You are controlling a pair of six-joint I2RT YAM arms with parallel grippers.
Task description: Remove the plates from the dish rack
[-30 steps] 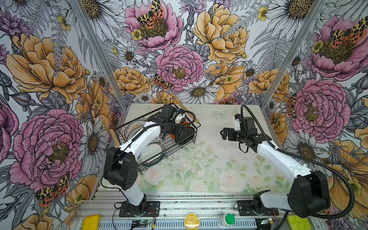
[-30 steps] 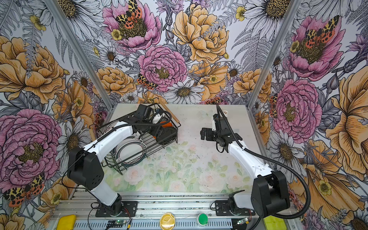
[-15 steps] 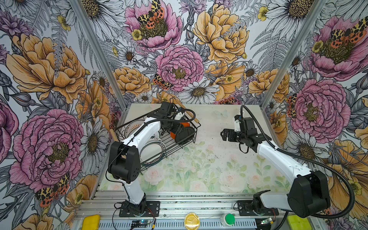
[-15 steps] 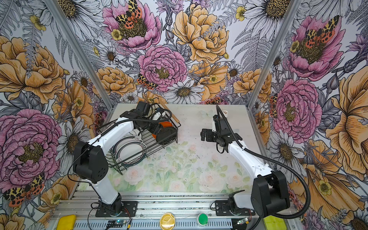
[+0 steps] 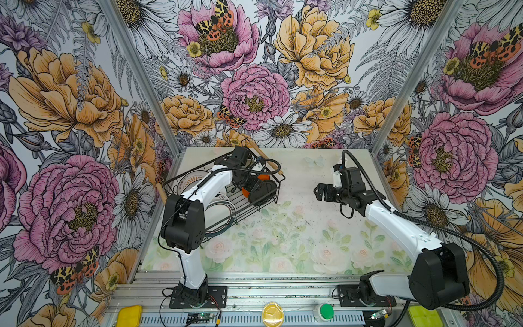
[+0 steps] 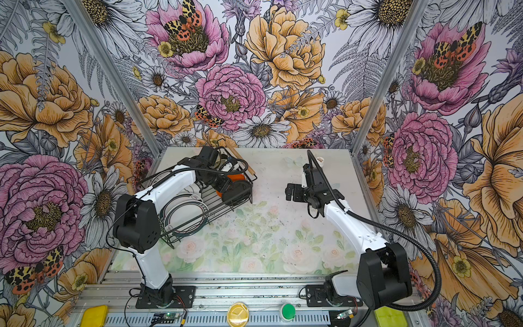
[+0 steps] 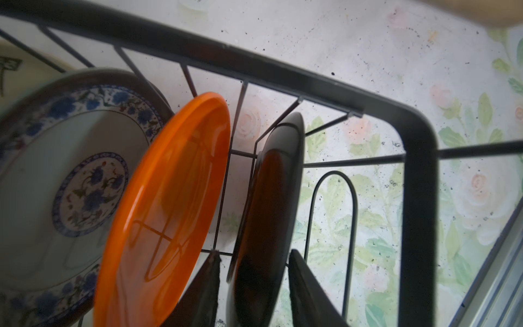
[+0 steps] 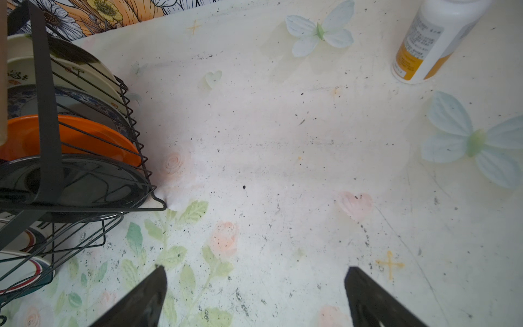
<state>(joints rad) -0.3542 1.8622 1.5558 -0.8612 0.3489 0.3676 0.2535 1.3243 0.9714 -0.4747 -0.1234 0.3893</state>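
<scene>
The dish rack (image 5: pixel 249 211) (image 6: pixel 223 209) sits at the back left of the table with several plates in it. At its right end stand a black plate (image 7: pixel 268 198) (image 5: pixel 263 191), an orange plate (image 7: pixel 169 198) (image 6: pixel 236 177) and a blue-flowered plate (image 7: pixel 56 184). White dark-rimmed plates (image 6: pixel 184 215) stand on edge at its other end. My left gripper (image 7: pixel 254 252) (image 5: pixel 249 184) reaches into the rack, open. One finger is on each side of the black plate's rim, with a narrow gap on both sides. My right gripper (image 8: pixel 254 269) (image 5: pixel 318 192) hovers wide open over bare table, right of the rack.
A white pill bottle (image 8: pixel 430 42) (image 6: pixel 319 160) stands at the back, behind my right arm. The rack's wooden handle (image 5: pixel 267 161) juts up beside my left wrist. Flowered walls enclose the table on three sides. The front rail holds a green button (image 5: pixel 325 311).
My left gripper's fingers have drawn closer together around the black plate, and the left arm has shifted slightly. The right arm has not moved.
</scene>
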